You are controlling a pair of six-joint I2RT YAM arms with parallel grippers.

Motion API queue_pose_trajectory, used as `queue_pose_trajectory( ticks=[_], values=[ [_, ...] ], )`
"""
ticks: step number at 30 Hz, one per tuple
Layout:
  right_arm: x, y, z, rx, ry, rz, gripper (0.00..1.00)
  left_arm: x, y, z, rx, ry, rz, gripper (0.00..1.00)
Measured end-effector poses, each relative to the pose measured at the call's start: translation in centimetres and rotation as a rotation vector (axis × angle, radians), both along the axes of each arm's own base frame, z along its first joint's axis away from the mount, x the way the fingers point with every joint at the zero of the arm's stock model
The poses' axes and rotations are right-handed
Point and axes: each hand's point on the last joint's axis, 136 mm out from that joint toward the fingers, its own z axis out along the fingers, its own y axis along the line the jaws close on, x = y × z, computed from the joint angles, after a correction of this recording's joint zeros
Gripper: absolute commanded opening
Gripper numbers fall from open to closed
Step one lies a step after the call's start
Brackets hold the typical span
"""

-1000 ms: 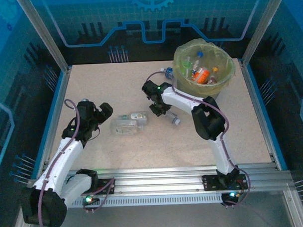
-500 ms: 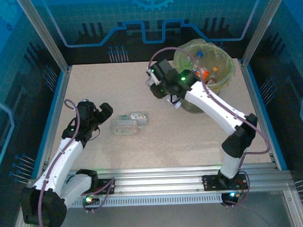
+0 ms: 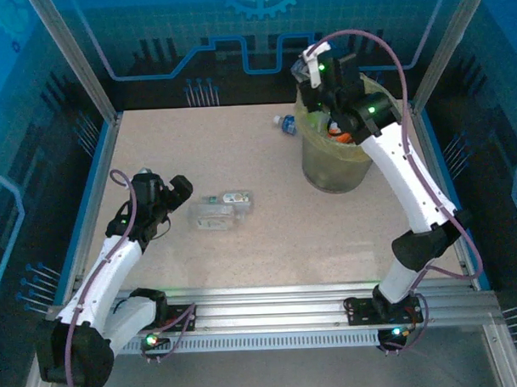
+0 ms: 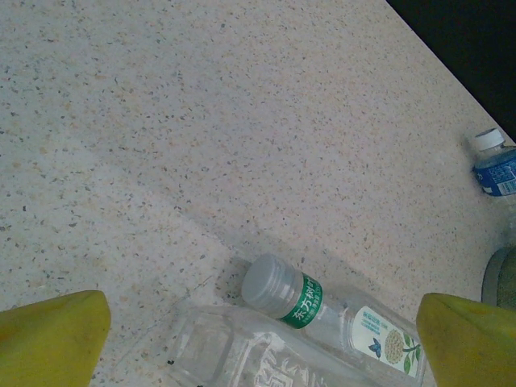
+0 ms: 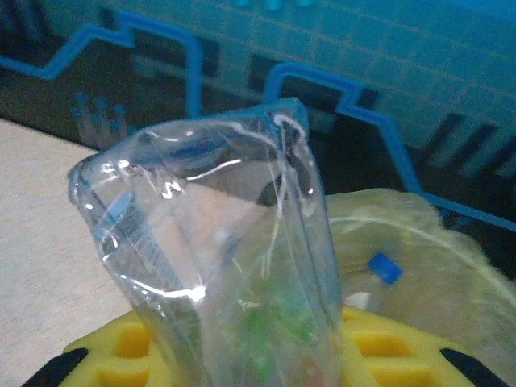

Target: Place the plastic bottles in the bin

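Bench carries three bottles: green-banded bottle and clear square bottle side by side before the left gripper, jaws apart; blue-labelled bottle near the bin. Right gripper clamps a fourth bottle above the bin rim.

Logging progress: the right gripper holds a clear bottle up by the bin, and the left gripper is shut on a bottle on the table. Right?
No. The left gripper is open and holds nothing: the left wrist view shows its fingers wide apart above two bottles lying on the table. The right gripper does hold a clear bottle by the bin.
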Motion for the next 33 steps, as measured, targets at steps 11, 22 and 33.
queue_pose_trajectory(
  ticks=[11, 22, 33],
  values=[
    [6.0, -2.1, -2.2, -0.196, -0.130, -0.115, 0.15, 0.0, 0.0, 0.2, 0.005, -0.006, -0.005, 0.99],
    [8.7, -2.9, -8.6, -0.325, -0.192, -0.114, 0.16, -0.3, 0.1, 1.0, 0.024, -0.035, -0.018, 0.99],
    [9.7, -9.1, -7.3, -0.301, -0.275, -0.226, 0.21, -0.3, 0.2, 1.1, 0.027, -0.035, -0.016, 0.99]
  ],
)
